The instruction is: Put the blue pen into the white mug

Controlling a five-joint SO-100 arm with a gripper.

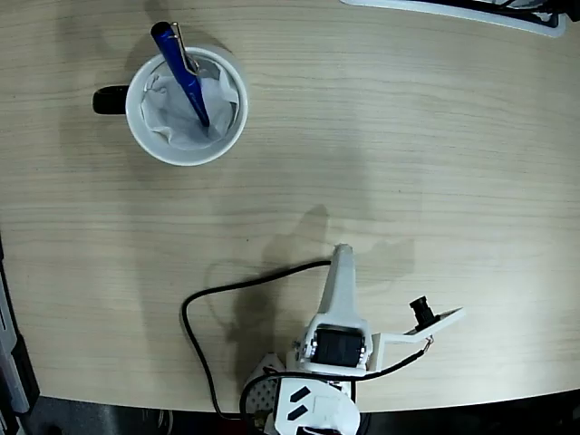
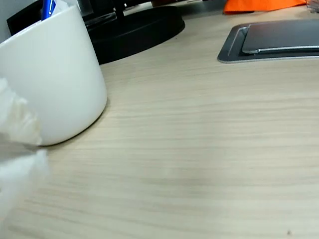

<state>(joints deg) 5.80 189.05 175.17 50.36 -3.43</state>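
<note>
The white mug (image 1: 187, 105) stands at the upper left of the wooden table in the fixed view, its black handle (image 1: 110, 100) pointing left and crumpled white paper inside. The blue pen (image 1: 181, 72) leans in the mug, its lower end in the paper and its clip end sticking out over the far rim. My gripper (image 1: 343, 256) is low in the middle of the table, far from the mug, shut and holding nothing. In the wrist view the mug (image 2: 55, 74) fills the left side, the pen (image 2: 48, 7) peeks above its rim, and a blurred white finger (image 2: 17, 144) shows at the left edge.
A black cable (image 1: 207, 304) loops on the table left of the arm base. The wrist view shows a round black base (image 2: 134, 30) behind the mug, a flat grey device (image 2: 279, 42) at the right, and something orange (image 2: 259, 5) beyond it.
</note>
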